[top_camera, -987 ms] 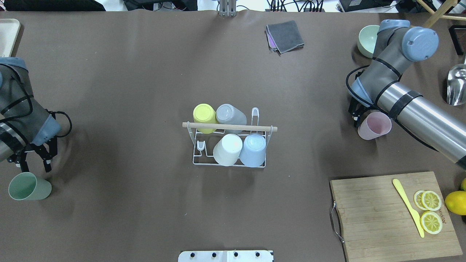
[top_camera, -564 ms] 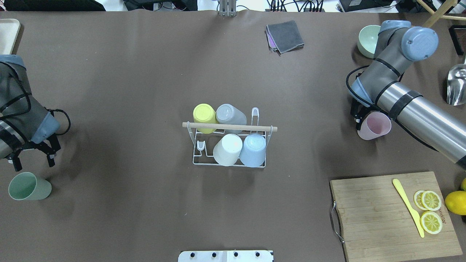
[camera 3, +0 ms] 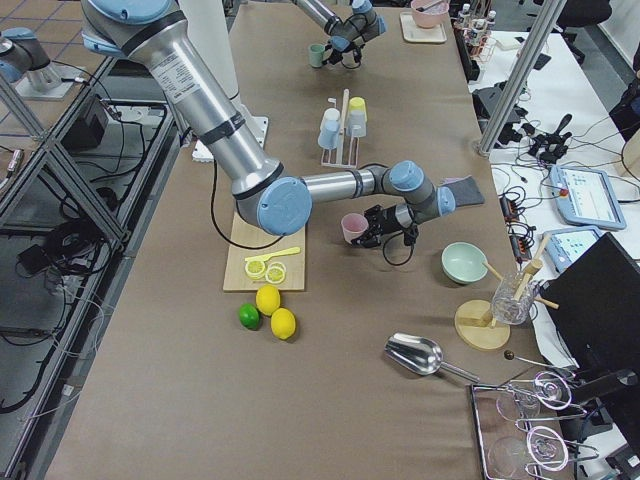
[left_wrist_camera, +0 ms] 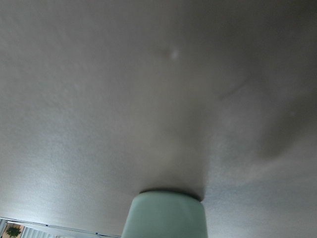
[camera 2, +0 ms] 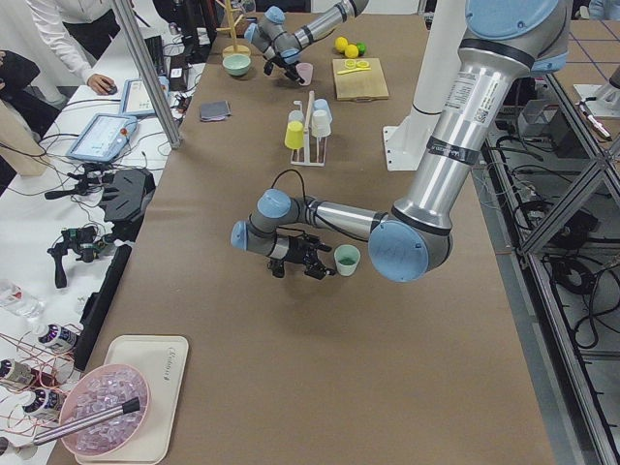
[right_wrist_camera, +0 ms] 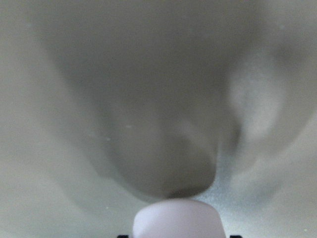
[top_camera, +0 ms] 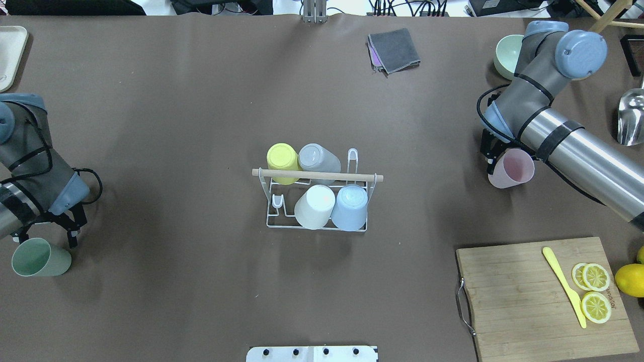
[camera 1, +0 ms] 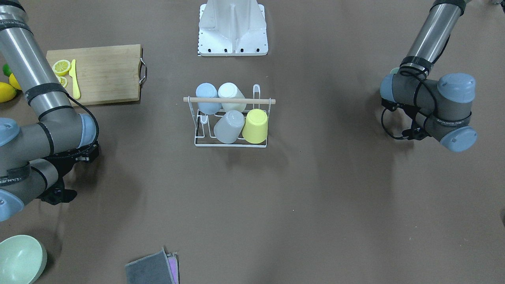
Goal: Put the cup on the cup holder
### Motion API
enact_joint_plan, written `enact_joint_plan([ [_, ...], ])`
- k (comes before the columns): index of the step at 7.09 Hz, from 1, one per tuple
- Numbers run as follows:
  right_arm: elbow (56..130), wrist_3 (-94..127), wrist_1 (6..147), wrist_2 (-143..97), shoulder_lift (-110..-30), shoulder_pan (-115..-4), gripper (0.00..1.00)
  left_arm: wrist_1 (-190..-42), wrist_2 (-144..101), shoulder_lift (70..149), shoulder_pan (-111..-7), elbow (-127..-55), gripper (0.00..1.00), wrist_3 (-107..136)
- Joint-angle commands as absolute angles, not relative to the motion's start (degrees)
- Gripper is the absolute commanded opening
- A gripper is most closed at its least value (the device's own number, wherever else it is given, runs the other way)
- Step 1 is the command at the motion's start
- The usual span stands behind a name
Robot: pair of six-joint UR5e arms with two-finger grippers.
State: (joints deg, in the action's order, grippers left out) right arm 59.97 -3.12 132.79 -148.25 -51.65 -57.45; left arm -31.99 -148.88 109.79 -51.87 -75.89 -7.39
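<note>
L gripper (top_camera: 46,235): jaws wide, just beside green cup (top_camera: 40,259) at far L, not gripping it. Centre: cup holder (top_camera: 314,175), 4 cups (top_camera: 315,207) upside down on prongs. R gripper (top_camera: 495,156) clamped on pink cup (top_camera: 512,170), well R of holder.

A long brown-covered table (top_camera: 201,100) stands between a cluttered white bench (camera 2: 37,215) and tiled floor (camera 3: 30,400).

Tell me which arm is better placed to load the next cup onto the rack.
Right, probably. The right gripper seems closed on the pink cup, while the left gripper hangs open by the green cup, not yet gripping it. The cup holder has two free prongs.
</note>
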Motion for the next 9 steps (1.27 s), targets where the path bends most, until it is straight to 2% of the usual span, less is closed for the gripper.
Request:
enact_joint_plan([
  [1,64.8,-9.0,130.9,-148.5,-51.2,-59.9,0.39,-31.6,-149.1,107.4,-51.0,-78.1,0.97,-7.6],
  [2,65.6,-11.4,126.6,-151.0,-51.2,-61.1,0.39,-31.6,-150.0,106.0,-49.8,-79.0,0.97,-7.7],
  [3,65.9,-11.9,121.0,-152.3,-51.2,-62.3,0.39,-31.7,-151.5,105.4,-49.2,-79.1,0.83,-7.7],
  [5,66.0,-15.8,112.6,-159.7,-51.6,-64.9,0.38,-32.2,-154.1,105.2,-48.8,-78.8,0.3,-7.5],
  [6,66.0,-19.7,109.3,-163.0,-52.0,-65.0,0.35,-32.2,-155.0,105.3,-48.7,-78.8,0.05,-7.2],
  [7,65.9,-20.0,105.5,-167.2,-52.1,-65.2,0.35,-32.1,-155.0,105.2,-48.7,-78.8,0.0,-7.2],
  [9,65.9,-21.0,95.0,-178.4,-53.7,-65.5,0.35,-32.0,-155.0,105.4,-50.0,-79.3,0.0,-7.6],
])
